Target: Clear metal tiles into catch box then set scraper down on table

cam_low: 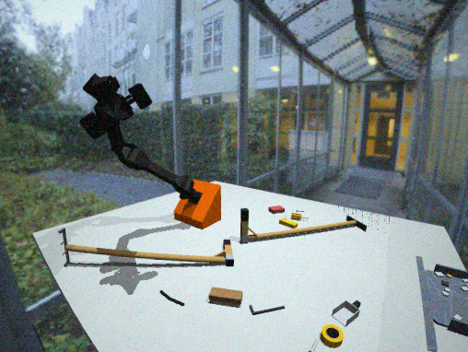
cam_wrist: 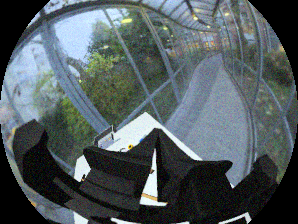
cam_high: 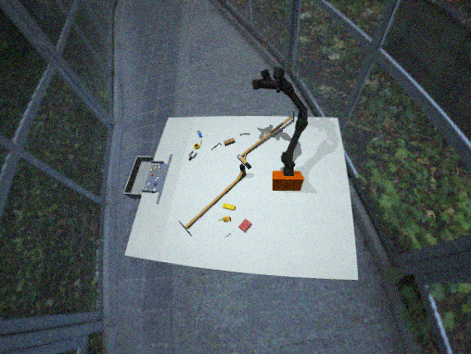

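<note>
My gripper (cam_high: 265, 74) (cam_low: 122, 110) (cam_wrist: 157, 131) is shut and empty, raised high above the table's back right in the top view. One wooden-handled tool (cam_high: 214, 201) (cam_low: 299, 230) lies with its crosswise blade at the lower left in the top view. Another long wooden-handled tool (cam_high: 269, 134) (cam_low: 152, 255) lies below the gripper. I cannot tell which is the long scraper. Several small tiles, pale, dark and orange, lie on the steel bench plate (cam_high: 161, 175) (cam_low: 438, 301). The catch box (cam_high: 132, 176) is at its far end; its contents are unclear.
The orange arm base (cam_high: 287, 181) (cam_low: 198, 209) stands on the table. A brown block (cam_high: 229, 142) (cam_low: 225, 296), dark bent rods and a yellow tape roll (cam_high: 197, 146) (cam_low: 332, 335) lie on one side. A yellow block (cam_high: 229, 207) (cam_low: 288, 223) and a red block (cam_high: 245, 225) (cam_low: 276, 209) lie on the other.
</note>
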`<state>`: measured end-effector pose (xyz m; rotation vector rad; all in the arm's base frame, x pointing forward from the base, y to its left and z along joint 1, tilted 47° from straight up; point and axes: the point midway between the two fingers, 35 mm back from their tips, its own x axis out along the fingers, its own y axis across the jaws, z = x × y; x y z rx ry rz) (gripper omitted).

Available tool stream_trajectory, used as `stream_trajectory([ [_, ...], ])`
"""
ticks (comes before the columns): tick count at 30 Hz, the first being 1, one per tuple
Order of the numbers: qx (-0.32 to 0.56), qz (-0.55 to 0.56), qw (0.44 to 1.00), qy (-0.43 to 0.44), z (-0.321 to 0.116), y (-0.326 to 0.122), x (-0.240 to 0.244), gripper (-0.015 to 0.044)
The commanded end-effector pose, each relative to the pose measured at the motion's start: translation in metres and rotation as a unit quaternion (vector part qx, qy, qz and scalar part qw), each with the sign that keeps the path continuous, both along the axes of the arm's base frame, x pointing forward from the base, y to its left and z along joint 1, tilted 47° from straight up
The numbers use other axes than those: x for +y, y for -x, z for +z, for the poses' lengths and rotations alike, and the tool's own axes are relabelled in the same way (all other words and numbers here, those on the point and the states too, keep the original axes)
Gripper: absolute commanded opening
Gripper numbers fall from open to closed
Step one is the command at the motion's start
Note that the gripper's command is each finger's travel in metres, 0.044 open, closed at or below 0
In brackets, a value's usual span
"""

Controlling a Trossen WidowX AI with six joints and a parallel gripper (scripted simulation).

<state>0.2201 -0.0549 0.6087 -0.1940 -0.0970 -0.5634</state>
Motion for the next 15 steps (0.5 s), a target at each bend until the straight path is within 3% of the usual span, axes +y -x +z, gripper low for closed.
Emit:
stream_trajectory([
  [1,0.023,0.002,1.000,0.003,-0.011,-0.014,0.004,0.0000],
  [15,0.098,0.000,0.995,0.013,-0.045,-0.050,0.012,0.0000],
])
